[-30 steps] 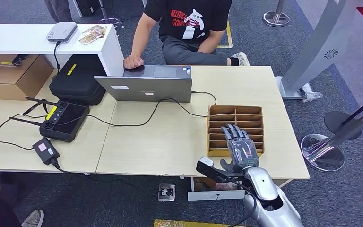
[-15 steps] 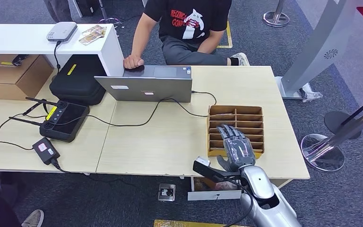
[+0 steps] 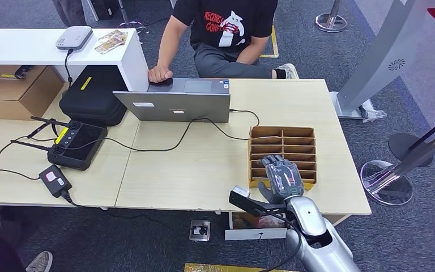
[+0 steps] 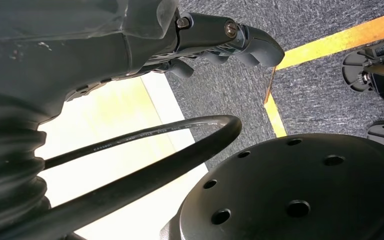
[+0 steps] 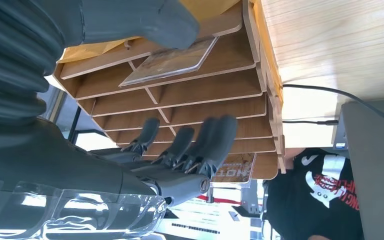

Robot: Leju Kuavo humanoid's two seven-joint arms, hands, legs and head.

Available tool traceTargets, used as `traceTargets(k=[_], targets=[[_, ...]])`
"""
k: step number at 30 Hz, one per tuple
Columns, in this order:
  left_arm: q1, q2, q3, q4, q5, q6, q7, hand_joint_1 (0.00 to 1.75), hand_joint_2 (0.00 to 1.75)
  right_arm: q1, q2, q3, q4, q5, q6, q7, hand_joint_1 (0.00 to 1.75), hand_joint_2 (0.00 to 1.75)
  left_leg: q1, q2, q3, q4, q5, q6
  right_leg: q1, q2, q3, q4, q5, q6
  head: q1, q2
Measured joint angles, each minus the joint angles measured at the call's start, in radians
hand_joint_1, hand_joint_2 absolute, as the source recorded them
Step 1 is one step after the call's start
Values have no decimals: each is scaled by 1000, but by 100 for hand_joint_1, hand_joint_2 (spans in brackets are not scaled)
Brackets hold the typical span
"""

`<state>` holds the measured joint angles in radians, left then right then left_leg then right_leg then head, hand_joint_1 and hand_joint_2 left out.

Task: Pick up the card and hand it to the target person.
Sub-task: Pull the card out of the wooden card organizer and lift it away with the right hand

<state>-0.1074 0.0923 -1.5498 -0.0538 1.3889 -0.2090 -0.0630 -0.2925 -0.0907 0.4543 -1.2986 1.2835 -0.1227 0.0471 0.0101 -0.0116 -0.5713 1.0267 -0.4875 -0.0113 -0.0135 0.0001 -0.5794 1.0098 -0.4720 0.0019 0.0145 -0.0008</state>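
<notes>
A clear-sleeved card lies in one of the front slots of the wooden slotted rack at the table's right. My right hand hovers over the rack's near slots with its fingers spread and bent downward. Its thumb sits just above the card, and nothing is gripped. A second printed card shows in a far slot. The person in a black T-shirt sits across the table. My left hand hangs over the carpet, holding nothing.
A laptop stands open at the table's far middle, the person's hand resting on it; its cable runs toward the rack. A black controller and black case lie at the left. A stanchion base stands right of the table.
My right hand has barely moved, but its fingers have bent down over the rack's front slots.
</notes>
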Motion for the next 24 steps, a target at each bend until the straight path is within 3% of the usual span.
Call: traceTargets(k=[7, 14, 20, 24], targets=[[0, 0, 0, 0, -1, 0, 0, 0, 175, 2, 0, 0, -2, 0, -2, -2, 98, 175, 0, 0, 0, 0, 0, 0, 0, 0, 0, 0, 0, 0, 0, 0], [0, 0, 0, 0, -6, 0, 0, 0, 175, 7, 0, 0, -2, 1, -4, -2, 56, 175, 0, 0, 0, 0, 0, 0, 0, 0, 0, 0, 0, 0, 0, 0], [-1, 0, 0, 0, -12, 0, 0, 0, 175, 13, 0, 0, -3, 17, -4, 3, 38, 175, 0, 0, 0, 0, 0, 0, 0, 0, 0, 0, 0, 0, 0, 0], [-1, 1, 0, 0, -13, 1, 0, 0, 175, 22, -1, 0, -5, 18, -3, 7, 45, 175, 0, 0, 1, 0, 0, 0, 0, 0, 0, 0, 0, 0, 0, 0]])
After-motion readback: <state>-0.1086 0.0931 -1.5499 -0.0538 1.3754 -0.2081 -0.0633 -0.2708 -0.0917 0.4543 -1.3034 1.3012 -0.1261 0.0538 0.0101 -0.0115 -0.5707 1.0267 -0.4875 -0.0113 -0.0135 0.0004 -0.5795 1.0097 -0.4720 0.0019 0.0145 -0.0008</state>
